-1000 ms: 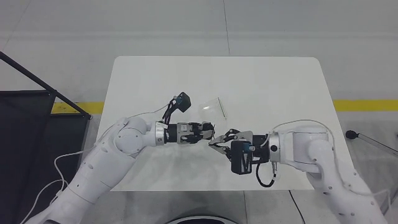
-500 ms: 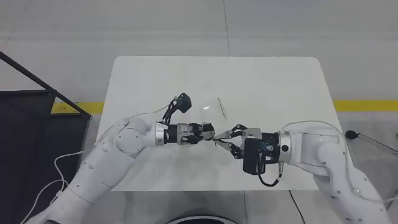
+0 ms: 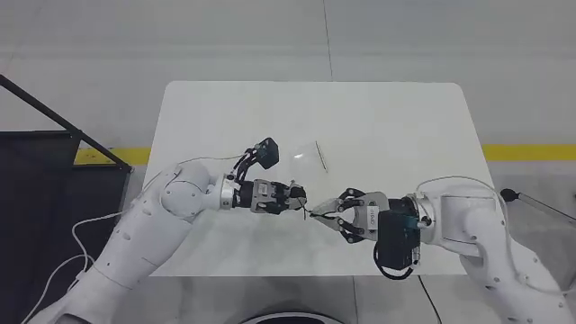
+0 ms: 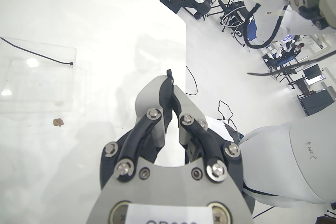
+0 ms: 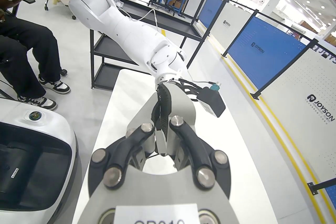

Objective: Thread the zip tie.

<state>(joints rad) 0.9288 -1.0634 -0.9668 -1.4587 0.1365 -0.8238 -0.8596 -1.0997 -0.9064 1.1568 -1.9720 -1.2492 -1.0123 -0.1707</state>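
Right claw (image 3: 312,213) shifted along edge; left claw (image 3: 300,200) pinches zip tie (image 4: 170,75).

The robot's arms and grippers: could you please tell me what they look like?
Both the left arm and the right arm have smooth white rounded shells with black wrists. The left gripper and right gripper have pale grey fingers, black ribbed pads, black links with silver screws and a white label. A black camera box with a teal plug sits by each wrist.
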